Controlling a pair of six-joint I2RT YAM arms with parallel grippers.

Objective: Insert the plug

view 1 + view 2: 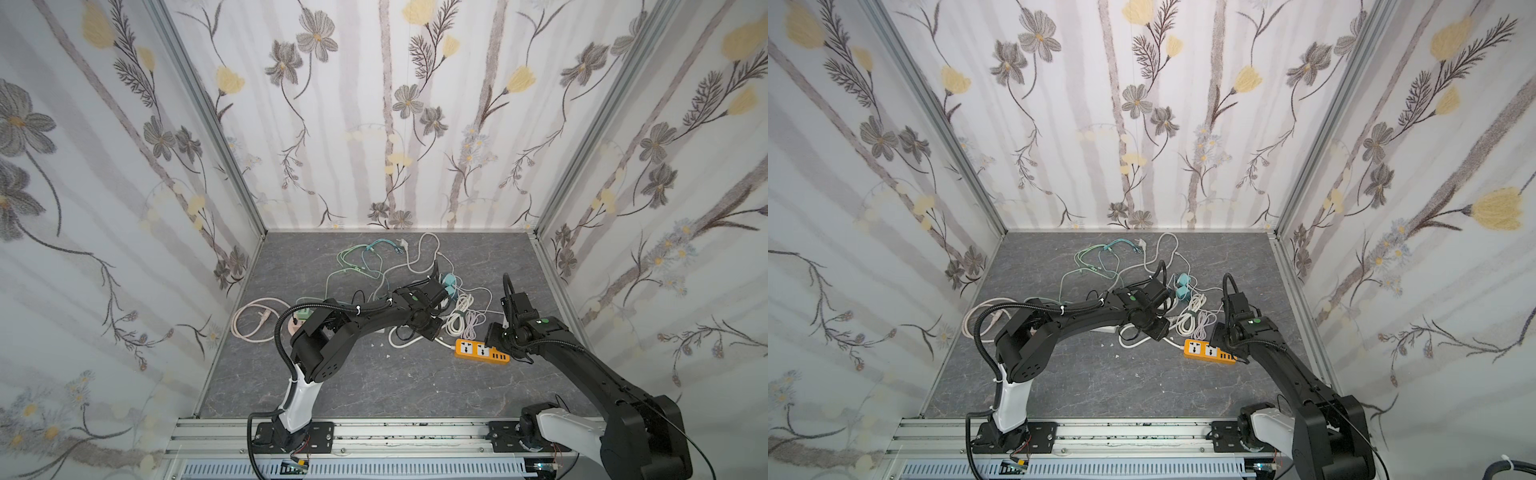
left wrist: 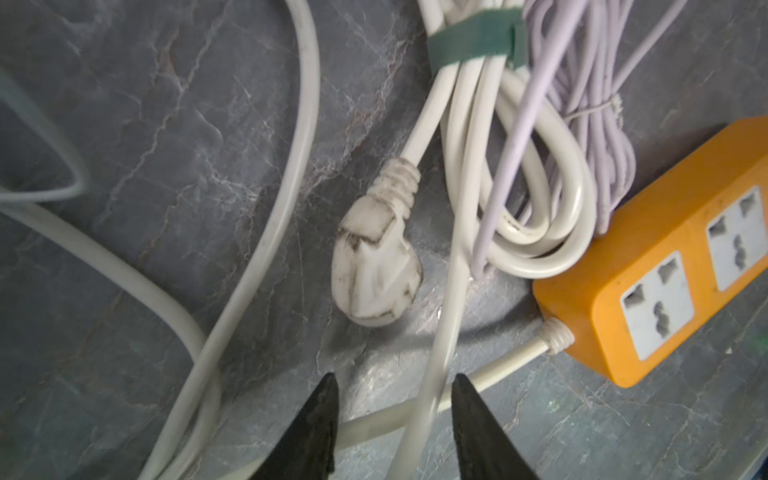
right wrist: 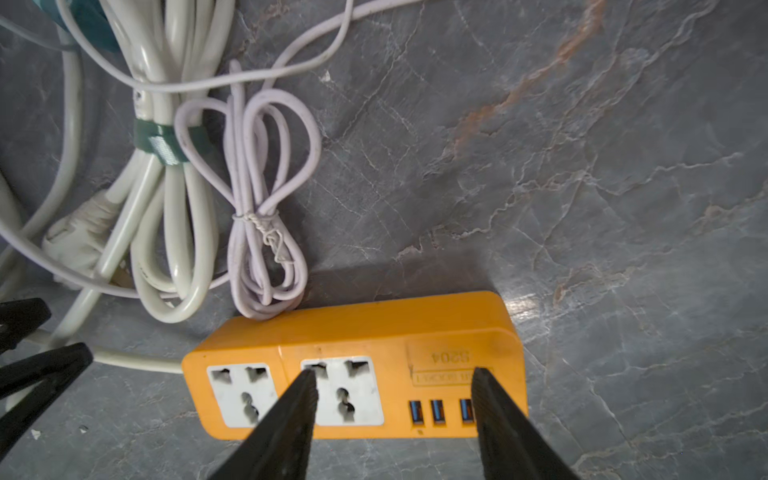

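Left end effector [image 2: 394, 376] gapes near the plug [image 2: 374, 257]; right end effector [image 3: 394, 370] gapes over the orange strip [image 3: 353, 324] toward its end.

Walled left, right and far with white panels printed with grey and yellow flowers [image 1: 365, 62]; floored in dark grey marble-patterned sheet [image 1: 374, 386]; edged near with silver aluminium rails [image 1: 415, 434].

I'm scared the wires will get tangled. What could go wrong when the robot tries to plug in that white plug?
A white cord runs between the open jaws of the left gripper, short of the white plug; closing here might pinch the cord instead. The plug lies beside the bundled cables, so lifting it could drag them. The right gripper hangs open over the sockets of the orange power strip and may block the way in.
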